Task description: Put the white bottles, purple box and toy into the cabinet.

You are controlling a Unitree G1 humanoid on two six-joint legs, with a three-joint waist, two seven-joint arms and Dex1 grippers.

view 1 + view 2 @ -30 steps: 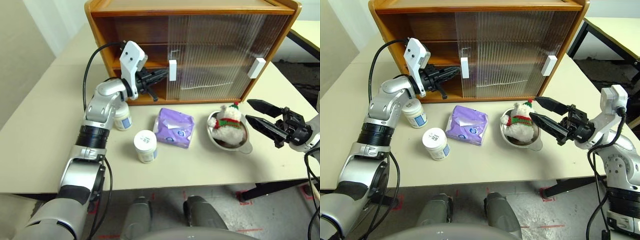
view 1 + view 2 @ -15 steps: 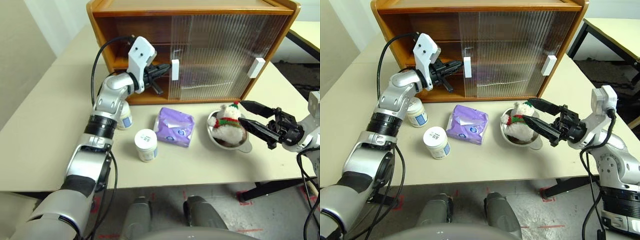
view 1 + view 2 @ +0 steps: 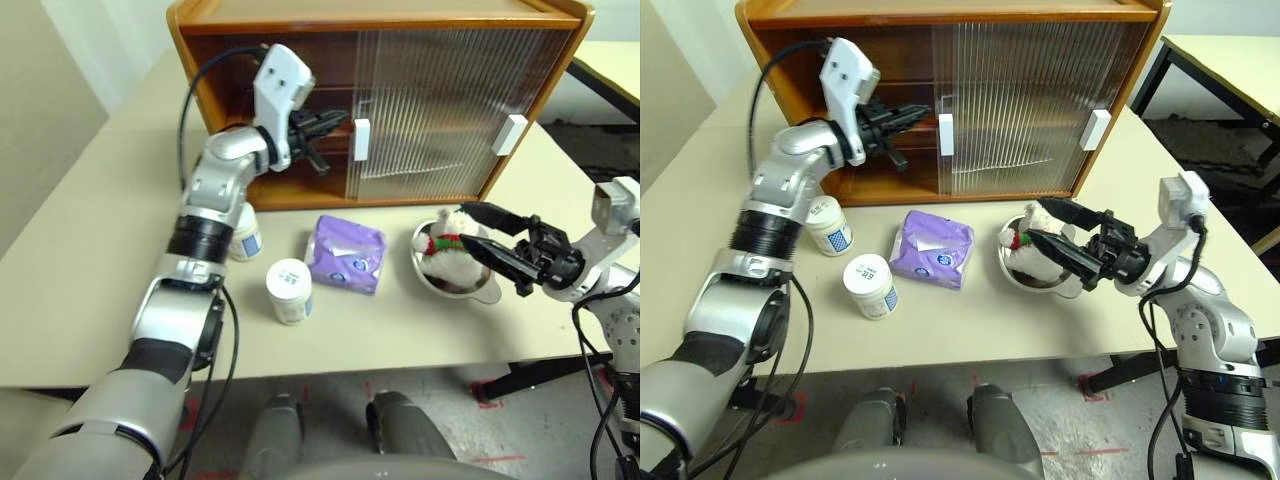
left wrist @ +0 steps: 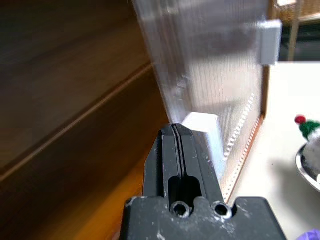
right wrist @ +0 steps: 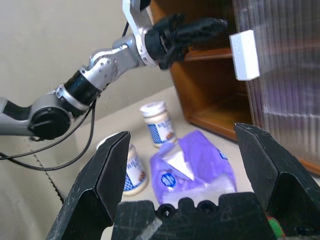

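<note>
The left end effector (image 3: 335,121), fingers pressed together, is reaching level into the open left side of the cabinet (image 3: 380,20) beside a white door handle (image 3: 361,139), while the right end effector (image 3: 475,229), spread wide, is flanking the white plush bear (image 3: 446,251) in its metal dish (image 3: 478,291), with the purple box (image 3: 347,252) and two blue-labelled white bottles (image 3: 288,290) (image 3: 246,235) sitting on the desk (image 3: 80,280), label text unreadable.

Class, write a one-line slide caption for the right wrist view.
Open right gripper frames the purple box and two white bottles on the table, with the shut left gripper beside the cabinet door handle.
</note>
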